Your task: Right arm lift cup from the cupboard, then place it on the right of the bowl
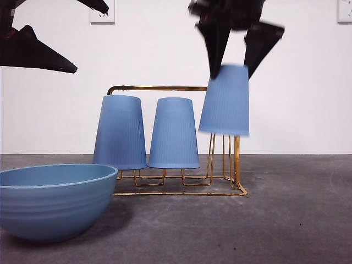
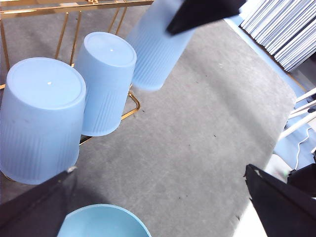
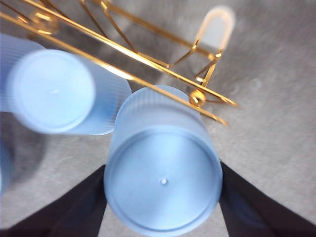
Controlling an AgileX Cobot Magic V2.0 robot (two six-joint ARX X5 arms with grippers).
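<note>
My right gripper comes down from above and is shut on the closed top end of a ribbed light-blue cup. The cup hangs upside down, raised above the right end of the gold wire cupboard, with the peg loops bare beneath it. The right wrist view shows the cup squeezed between both black fingers, over the cupboard. The wide blue bowl sits front left. My left gripper waits open above the bowl, and shows top left in the front view.
Two more cups stand upside down on the cupboard's left and middle pegs. Grey tabletop stretches to the right of the bowl and cupboard. The left wrist view shows the table's rounded edge with white slats beyond.
</note>
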